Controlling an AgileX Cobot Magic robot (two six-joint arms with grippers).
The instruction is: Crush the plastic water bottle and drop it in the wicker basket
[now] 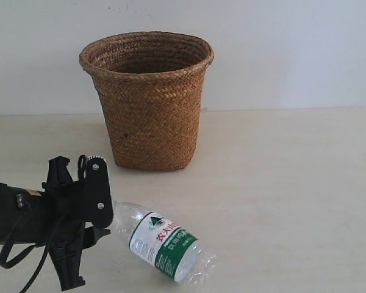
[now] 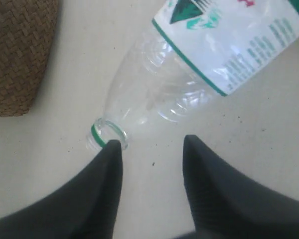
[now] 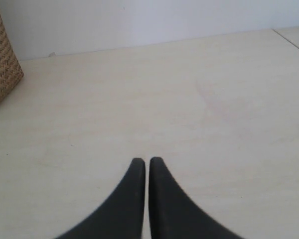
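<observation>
Left claw (image 2: pixel 152 143) is sitting partly open and gripping nothing, with one fingertip (image 2: pixel 112 149) just brushing the open mouth of the bottle (image 1: pixel 165 241). The bottle is lying on its side, uncrushed, on the table (image 1: pixel 293 183), nearer than the basket (image 1: pixel 149 104). I'm guessing it's lining up the grab, so next it's needing to slide around the bottle and squeeze. Right claw (image 3: pixel 148 160) is pinched closed on nothing.
</observation>
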